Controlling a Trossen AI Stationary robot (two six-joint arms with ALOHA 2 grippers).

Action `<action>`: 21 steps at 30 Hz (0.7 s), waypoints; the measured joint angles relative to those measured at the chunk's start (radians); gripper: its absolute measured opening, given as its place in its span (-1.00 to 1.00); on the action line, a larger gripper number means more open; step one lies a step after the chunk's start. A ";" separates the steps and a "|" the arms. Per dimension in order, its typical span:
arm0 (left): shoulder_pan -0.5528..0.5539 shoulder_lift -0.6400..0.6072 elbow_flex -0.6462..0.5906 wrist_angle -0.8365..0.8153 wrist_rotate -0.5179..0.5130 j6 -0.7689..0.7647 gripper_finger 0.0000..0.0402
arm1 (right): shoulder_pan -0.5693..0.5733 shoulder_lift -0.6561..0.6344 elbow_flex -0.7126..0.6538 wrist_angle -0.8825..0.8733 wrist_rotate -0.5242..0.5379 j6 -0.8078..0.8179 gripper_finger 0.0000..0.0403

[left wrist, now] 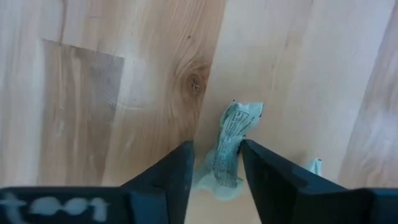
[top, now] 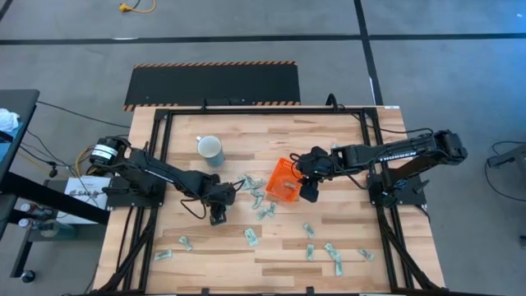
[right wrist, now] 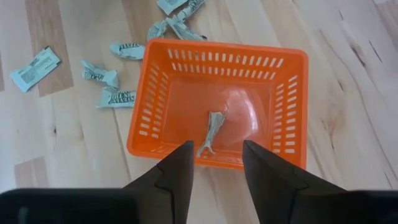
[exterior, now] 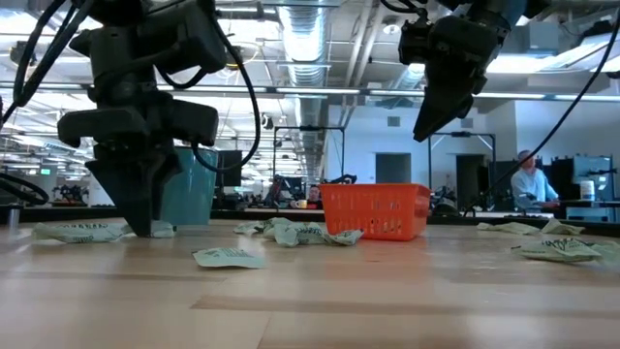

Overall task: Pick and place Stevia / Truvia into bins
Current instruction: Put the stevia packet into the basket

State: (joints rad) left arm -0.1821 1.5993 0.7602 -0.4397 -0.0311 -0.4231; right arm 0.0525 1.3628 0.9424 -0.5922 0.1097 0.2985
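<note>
Pale green Stevia sachets lie scattered on the wooden table [top: 271,247], with a cluster [top: 256,194] beside the orange bin [top: 285,182]. My left gripper [left wrist: 217,155] points down at the table left of the bin. It is open, with its fingers standing on either side of one crumpled sachet [left wrist: 229,146] that lies on the wood. My right gripper [right wrist: 217,152] hangs open and empty above the bin's right wall. One twisted sachet [right wrist: 211,132] lies on the bin's floor. My left gripper comes from above with one finger on each side of the crumpled sachet's lower end [left wrist: 225,174], which rests on the table. One finger [left wrist: 252,163] stands right at the sachet's edge. I cannot tell whether it touches.
A pale blue mug [top: 210,149] stands on the table behind my left arm. More sachets lie toward the near edge [top: 251,238] and at the near right [top: 333,253]. In the low view a person sits at a desk [exterior: 531,184] beyond the table.
</note>
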 joint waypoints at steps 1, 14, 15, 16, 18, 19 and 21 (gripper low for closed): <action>0.000 0.000 0.000 -0.001 -0.005 0.008 -0.41 | 0.000 0.000 0.000 0.000 0.000 0.000 -0.38; 0.002 0.007 0.125 -0.053 -0.036 0.116 -0.95 | 0.000 0.000 0.000 -0.001 0.000 0.018 -0.42; 0.003 0.007 0.153 -0.063 -0.041 0.132 -0.94 | 0.000 0.000 0.000 -0.004 -0.001 0.028 -0.42; 0.004 0.007 0.182 -0.075 -0.051 0.151 -0.94 | 0.000 -0.001 0.000 -0.012 -0.001 0.040 -0.42; 0.005 0.006 0.241 -0.097 -0.083 0.197 -0.94 | 0.000 -0.003 0.000 -0.034 -0.003 0.059 -0.42; 0.005 0.006 0.270 -0.101 -0.104 0.224 -0.95 | 0.000 -0.003 0.000 -0.047 -0.003 0.068 -0.42; 0.005 0.006 0.336 -0.084 -0.159 0.289 -0.97 | 0.000 -0.003 0.000 -0.081 -0.003 0.091 -0.42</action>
State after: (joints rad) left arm -0.1768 1.6058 1.0962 -0.5235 -0.1905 -0.1338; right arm 0.0525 1.3594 0.9427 -0.6737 0.1062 0.3893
